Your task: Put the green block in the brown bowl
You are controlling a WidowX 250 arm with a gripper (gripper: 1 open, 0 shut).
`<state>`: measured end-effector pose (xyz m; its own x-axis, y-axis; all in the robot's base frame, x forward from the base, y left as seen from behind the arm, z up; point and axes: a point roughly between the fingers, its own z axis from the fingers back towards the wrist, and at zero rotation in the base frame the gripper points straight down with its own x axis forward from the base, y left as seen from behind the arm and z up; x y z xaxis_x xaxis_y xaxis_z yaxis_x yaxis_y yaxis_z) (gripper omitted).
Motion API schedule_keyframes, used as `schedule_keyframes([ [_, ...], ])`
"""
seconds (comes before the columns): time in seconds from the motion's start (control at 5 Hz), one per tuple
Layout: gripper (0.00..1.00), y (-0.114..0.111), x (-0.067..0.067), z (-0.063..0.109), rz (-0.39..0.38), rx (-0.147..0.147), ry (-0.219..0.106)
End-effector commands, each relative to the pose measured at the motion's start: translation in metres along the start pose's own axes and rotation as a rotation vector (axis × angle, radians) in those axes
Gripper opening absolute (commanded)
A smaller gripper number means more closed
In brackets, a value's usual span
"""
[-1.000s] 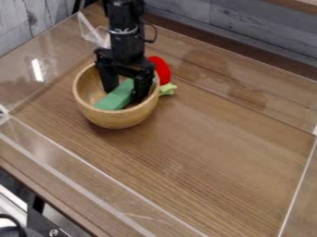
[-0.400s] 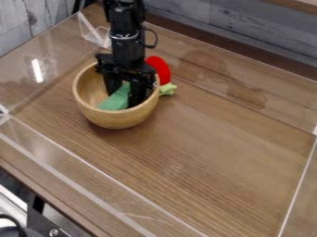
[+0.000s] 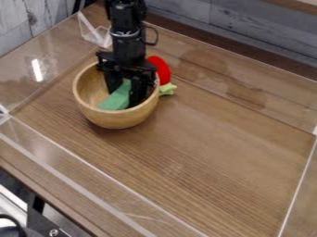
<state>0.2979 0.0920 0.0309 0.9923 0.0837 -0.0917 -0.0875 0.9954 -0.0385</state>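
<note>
The green block [image 3: 118, 98] leans inside the brown bowl [image 3: 87, 102], its lower end on the bowl's floor and its upper end rising between my fingers. My black gripper [image 3: 124, 87] reaches straight down into the bowl from above, and its two fingers press against the block's sides, shut on it. The arm hides the far rim of the bowl and the upper end of the block.
A red rounded object [image 3: 160, 68] with a small green leaf [image 3: 168, 89] lies against the bowl's right side. Clear plastic walls [image 3: 25, 88] border the wooden tabletop [image 3: 210, 148], and a grey plank wall stands behind.
The fingers stood wide apart around the block one second ago and have since closed in on it. The bowl has kept its place, but the arm has come a little lower and the block has shifted and tilted in the bowl.
</note>
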Motion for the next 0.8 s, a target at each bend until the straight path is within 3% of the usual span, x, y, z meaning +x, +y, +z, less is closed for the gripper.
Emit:
schedule_keyframes([
  [0.0, 0.00, -0.003, 0.010, 0.030, 0.003, 0.014, -0.085],
  [0.6, 0.00, -0.010, 0.013, 0.054, 0.017, 0.004, -0.113],
])
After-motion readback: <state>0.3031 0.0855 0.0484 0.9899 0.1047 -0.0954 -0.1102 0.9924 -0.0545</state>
